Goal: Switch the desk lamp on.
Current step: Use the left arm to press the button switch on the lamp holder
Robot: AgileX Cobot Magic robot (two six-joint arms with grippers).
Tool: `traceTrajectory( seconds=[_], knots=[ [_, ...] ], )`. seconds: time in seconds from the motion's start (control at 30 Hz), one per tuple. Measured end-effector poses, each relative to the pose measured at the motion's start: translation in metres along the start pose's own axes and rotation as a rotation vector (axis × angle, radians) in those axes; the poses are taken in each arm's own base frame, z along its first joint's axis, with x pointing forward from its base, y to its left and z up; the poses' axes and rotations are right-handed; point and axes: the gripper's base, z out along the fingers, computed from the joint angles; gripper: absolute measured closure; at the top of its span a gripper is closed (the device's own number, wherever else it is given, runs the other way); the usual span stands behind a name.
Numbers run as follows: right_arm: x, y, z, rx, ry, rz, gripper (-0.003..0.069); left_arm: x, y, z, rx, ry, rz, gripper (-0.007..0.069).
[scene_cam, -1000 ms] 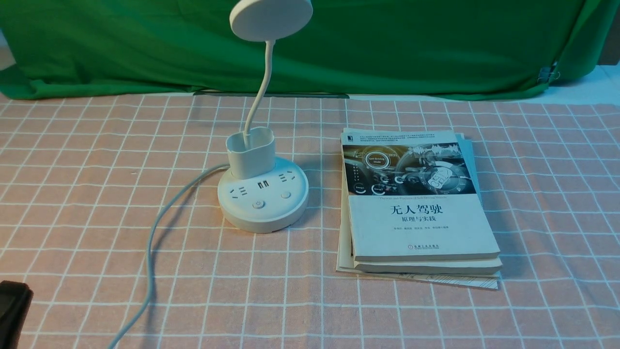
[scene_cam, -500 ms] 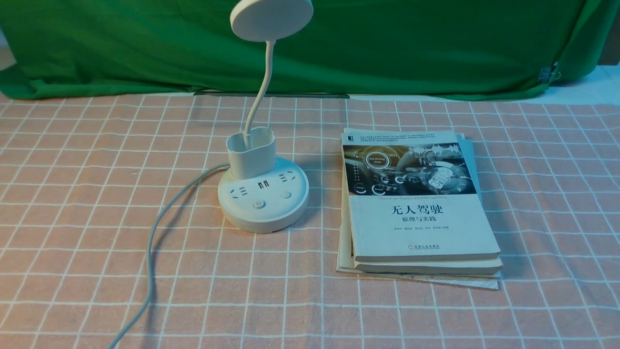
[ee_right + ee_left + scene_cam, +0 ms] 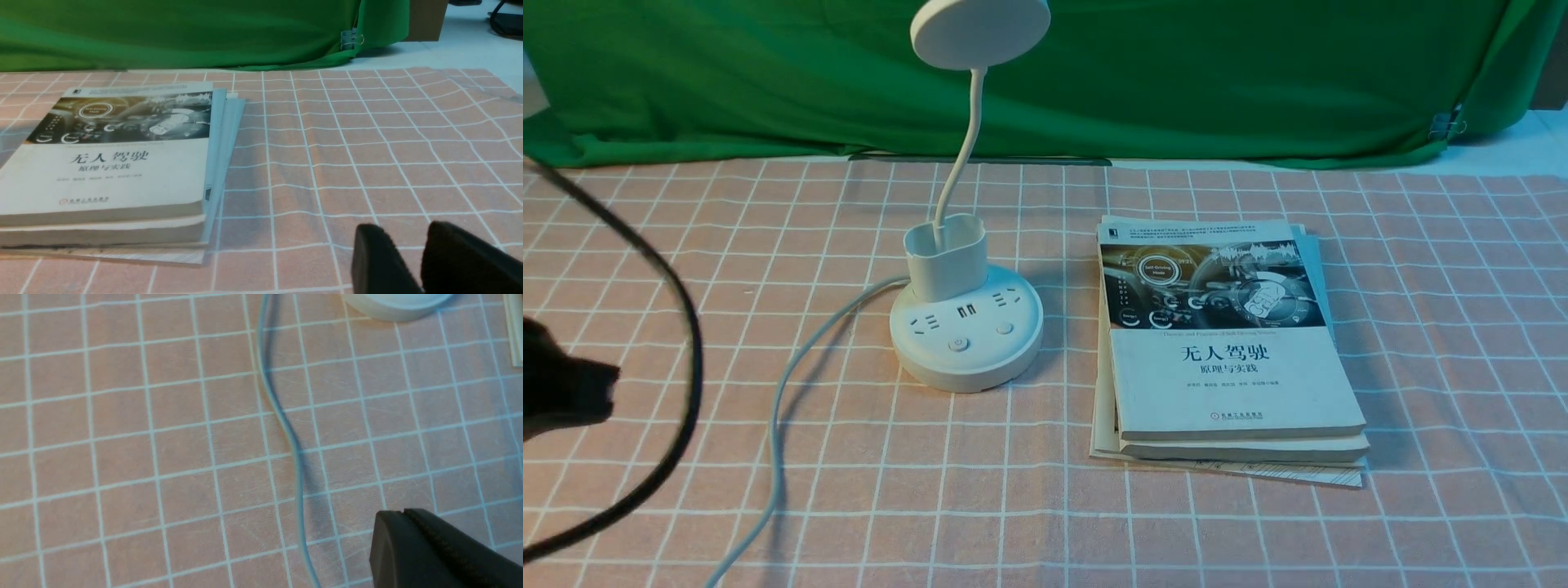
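One change: the left arm (image 3: 568, 392), absent from the front view half a second ago, now swings in at the left edge trailing a black cable (image 3: 690, 327). This is probably the approach. The left gripper (image 3: 402, 516) has its fingers pressed together, well apart from the desk lamp (image 3: 964, 327). The lamp stands upright beside the books (image 3: 1225, 343), long axis vertical, buttons (image 3: 959, 345) facing the robot. The right gripper (image 3: 423, 241) is part open; its fingers do not touch.

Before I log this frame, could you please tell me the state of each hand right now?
Left hand: closed, empty.
Right hand: part open, empty.
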Motion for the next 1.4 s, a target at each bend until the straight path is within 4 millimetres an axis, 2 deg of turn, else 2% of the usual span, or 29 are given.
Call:
traceTrajectory(
  seconds=[0.03, 0.07, 0.17, 0.23, 0.3, 0.4, 0.43, 0.5, 0.6, 0.8, 1.03, 1.17, 1.4],
  knots=[
    [0.0, 0.0, 0.0, 0.0, 0.0, 0.0, 0.0418, -0.002, -0.001, 0.0, 0.003, 0.001, 0.009, 0.0603],
    [0.0, 0.0, 0.0, 0.0, 0.0, 0.0, 0.0418, -0.011, -0.006, 0.009, 0.022, 0.032, 0.052, 0.0603],
    [0.0, 0.0, 0.0, 0.0, 0.0, 0.0, 0.0418, -0.029, -0.027, 0.032, 0.053, 0.101, 0.173, 0.0603],
    [0.0, 0.0, 0.0, 0.0, 0.0, 0.0, 0.0418, -0.04, -0.048, 0.049, 0.072, 0.141, 0.243, 0.0603],
    [0.0, 0.0, 0.0, 0.0, 0.0, 0.0, 0.0418, -0.045, -0.056, 0.058, 0.079, 0.156, 0.265, 0.0603],
    [0.0, 0.0, 0.0, 0.0, 0.0, 0.0, 0.0418, -0.062, -0.083, 0.089, 0.117, 0.203, 0.317, 0.0603],
    [0.0, 0.0, 0.0, 0.0, 0.0, 0.0, 0.0418, -0.064, -0.085, 0.093, 0.118, 0.207, 0.318, 0.0603],
    [0.0, 0.0, 0.0, 0.0, 0.0, 0.0, 0.0418, -0.074, -0.098, 0.115, 0.132, 0.241, 0.339, 0.0603],
    [0.0, 0.0, 0.0, 0.0, 0.0, 0.0, 0.0418, -0.084, -0.105, 0.144, 0.132, 0.285, 0.346, 0.0603],
    [0.0, 0.0, 0.0, 0.0, 0.0, 0.0, 0.0418, -0.107, -0.112, 0.191, 0.111, 0.28, 0.32, 0.0603],
    [0.0, 0.0, 0.0, 0.0, 0.0, 0.0, 0.0418, -0.131, -0.115, 0.235, 0.048, 0.262, 0.293, 0.0603],
    [0.0, 0.0, 0.0, 0.0, 0.0, 0.0, 0.0418, -0.141, -0.113, 0.247, 0.042, 0.242, 0.27, 0.0603],
    [0.0, 0.0, 0.0, 0.0, 0.0, 0.0, 0.0418, -0.147, -0.091, 0.27, 0.042, 0.229, 0.181, 0.0603]
  ],
)
